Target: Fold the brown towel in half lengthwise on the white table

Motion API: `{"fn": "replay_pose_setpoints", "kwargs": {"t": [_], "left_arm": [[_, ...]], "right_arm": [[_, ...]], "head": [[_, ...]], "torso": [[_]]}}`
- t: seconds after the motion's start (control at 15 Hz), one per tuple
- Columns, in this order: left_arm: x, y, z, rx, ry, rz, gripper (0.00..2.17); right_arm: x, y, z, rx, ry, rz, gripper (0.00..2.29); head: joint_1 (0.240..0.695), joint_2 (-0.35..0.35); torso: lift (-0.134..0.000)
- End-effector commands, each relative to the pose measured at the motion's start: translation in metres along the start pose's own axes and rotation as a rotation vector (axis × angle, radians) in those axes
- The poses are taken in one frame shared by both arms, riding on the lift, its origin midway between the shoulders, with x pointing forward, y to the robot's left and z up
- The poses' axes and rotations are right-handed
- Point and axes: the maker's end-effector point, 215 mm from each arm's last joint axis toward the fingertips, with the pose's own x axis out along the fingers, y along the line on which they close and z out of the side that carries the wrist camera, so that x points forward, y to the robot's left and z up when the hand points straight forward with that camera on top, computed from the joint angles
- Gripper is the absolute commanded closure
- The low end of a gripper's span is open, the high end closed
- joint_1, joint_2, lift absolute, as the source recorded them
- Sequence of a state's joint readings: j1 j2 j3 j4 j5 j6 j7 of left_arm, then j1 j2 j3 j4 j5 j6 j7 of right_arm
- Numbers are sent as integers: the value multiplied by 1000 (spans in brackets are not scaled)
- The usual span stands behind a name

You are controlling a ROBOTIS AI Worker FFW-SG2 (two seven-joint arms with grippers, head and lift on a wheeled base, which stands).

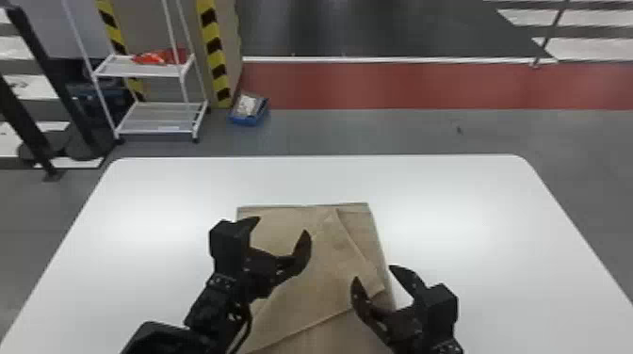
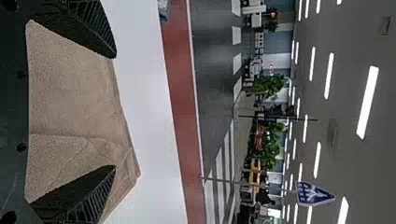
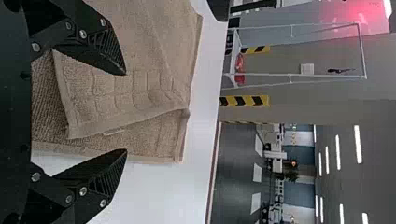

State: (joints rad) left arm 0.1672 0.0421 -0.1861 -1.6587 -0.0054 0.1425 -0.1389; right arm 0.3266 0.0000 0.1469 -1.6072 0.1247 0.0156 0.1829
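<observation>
Holds left gripper (image 1: 281,226) and right gripper (image 1: 374,273) released, fingers spread, above towel (image 1: 320,282); has towel lying unevenly folded between left and right edges of table (image 1: 471,202), short of far edge.

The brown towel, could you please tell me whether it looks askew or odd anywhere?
Yes, the brown towel looks folded askew: its top layer slants, leaving a wedge of the lower layer bare on the right.
</observation>
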Motion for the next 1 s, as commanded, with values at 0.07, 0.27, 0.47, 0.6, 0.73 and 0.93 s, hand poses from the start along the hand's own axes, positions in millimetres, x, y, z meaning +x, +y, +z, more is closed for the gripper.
{"fn": "replay_pose_setpoints", "kwargs": {"t": [0.07, 0.27, 0.47, 0.6, 0.73, 0.93], "left_arm": [[-2, 3, -3, -9, 4, 1, 26], [-5, 5, -9, -39, 13, -17, 26], [-6, 8, -12, -35, 22, -13, 26], [-6, 10, -14, -32, 28, -13, 26], [-5, 11, -14, -31, 30, -11, 26], [-4, 12, -15, -31, 33, -11, 26]], "right_arm": [[4, -11, -9, -3, 16, -47, 346], [12, -16, -26, 20, 60, -46, 454], [16, -12, -34, 20, 93, -27, 505], [15, -8, -31, 20, 83, -21, 664], [14, -5, -26, 15, 72, -17, 701], [14, -3, -25, 8, 79, -14, 704]], "head": [[695, -2], [695, -12], [695, -8], [695, -4], [695, 3], [695, 9]], "torso": [[-57], [-57], [-57], [-57], [-57], [-57]]}}
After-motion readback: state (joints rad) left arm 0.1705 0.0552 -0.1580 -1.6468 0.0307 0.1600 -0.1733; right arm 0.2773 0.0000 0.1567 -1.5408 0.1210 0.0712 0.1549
